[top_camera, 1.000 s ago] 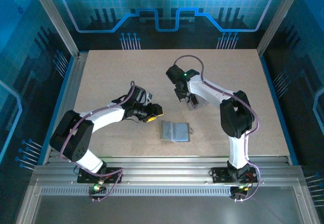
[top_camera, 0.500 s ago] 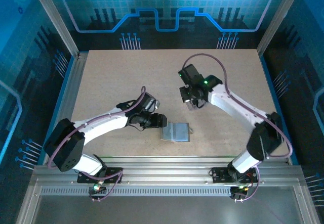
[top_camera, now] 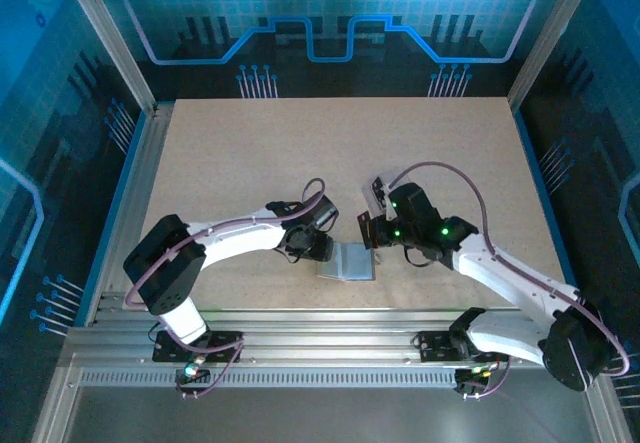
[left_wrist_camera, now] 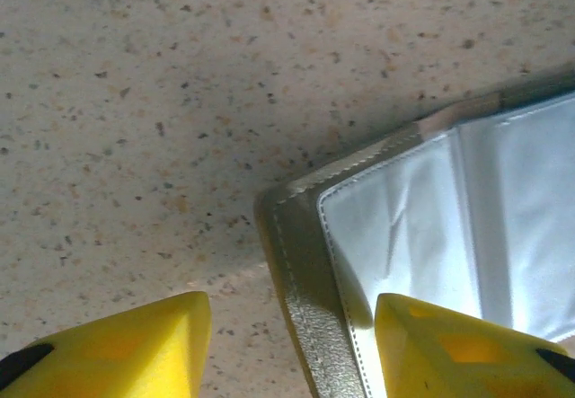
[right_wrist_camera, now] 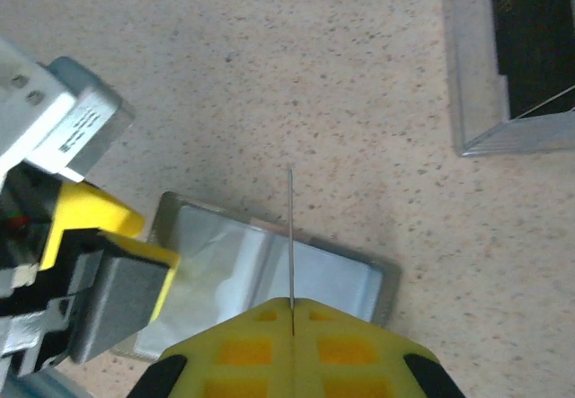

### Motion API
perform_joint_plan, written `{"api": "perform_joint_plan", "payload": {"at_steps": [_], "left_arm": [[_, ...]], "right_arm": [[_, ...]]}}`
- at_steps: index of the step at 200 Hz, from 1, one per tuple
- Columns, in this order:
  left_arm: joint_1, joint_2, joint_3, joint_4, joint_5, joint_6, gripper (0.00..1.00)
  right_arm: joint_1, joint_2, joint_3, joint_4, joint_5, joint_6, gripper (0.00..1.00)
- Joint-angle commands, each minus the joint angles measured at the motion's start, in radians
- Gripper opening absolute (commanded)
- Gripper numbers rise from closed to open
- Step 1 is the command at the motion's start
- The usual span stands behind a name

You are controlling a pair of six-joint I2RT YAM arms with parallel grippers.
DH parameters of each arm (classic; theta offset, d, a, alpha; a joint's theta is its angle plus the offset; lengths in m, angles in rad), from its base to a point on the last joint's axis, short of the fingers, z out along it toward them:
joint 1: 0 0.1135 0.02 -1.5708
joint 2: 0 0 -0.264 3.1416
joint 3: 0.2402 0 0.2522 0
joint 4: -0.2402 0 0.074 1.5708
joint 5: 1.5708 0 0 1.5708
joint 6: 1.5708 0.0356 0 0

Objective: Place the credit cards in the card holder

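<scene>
While the right gripper (right_wrist_camera: 292, 306) pinches the thin, stiff credit card (right_wrist_camera: 290, 236), the left gripper (left_wrist_camera: 289, 326), parted and empty, should steady the left edge of the limp card holder (left_wrist_camera: 431, 227).

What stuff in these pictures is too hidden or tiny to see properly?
- The card in the right gripper: right wrist view, edge-on, just a thin line, so its colour is hidden.
- The clear box: right wrist view, cut off by the picture's corner, so its card count is unknown.
- The card holder: left wrist view, cut off at right and bottom; top view, too small to see into its pockets.
</scene>
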Motion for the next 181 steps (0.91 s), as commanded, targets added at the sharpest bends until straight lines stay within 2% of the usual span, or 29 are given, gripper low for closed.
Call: {"api": "perform_joint_plan", "payload": {"at_steps": [1,43,83,181], "left_arm": [[-0.008,0.027,-0.016,-0.013,-0.048,-0.006,0.52],[-0.013,0.046,-0.063,0.018,-0.047,-0.029,0.50],[-0.021,0.041,-0.103,0.038,-0.052,-0.048,0.50],[-0.024,0.018,-0.146,0.063,-0.046,-0.069,0.49]], "right_arm": [[0.008,-0.021,-0.092,0.206,-0.089,0.095,0.00],[0.007,0.013,-0.248,0.467,-0.151,0.197,0.00],[0.012,0.082,-0.303,0.656,-0.192,0.255,0.00],[0.035,0.252,-0.284,0.720,-0.170,0.283,0.00]]}}
